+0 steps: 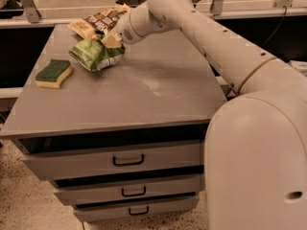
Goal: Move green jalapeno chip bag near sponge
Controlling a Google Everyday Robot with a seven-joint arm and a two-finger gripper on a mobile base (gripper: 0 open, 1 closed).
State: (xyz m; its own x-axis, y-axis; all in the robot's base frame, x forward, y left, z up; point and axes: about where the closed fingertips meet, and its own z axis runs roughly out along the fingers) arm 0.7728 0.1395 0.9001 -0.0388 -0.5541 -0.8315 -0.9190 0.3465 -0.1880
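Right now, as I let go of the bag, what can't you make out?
- Camera view: whether the green jalapeno chip bag touches the table; the gripper, at its upper edge, covers that side.
- Brown chip bag: one end hidden behind the arm.
- Bag lettering: too small.
- Drawers: ends hidden by the robot's body.

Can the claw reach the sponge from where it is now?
Probably yes. The claw, letting go of the green jalapeno chip bag, sits close to the sponge, with only tabletop between.

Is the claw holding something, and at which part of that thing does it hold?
No longer. The claw is letting go of the green jalapeno chip bag at its upper right edge, to the right of the sponge.
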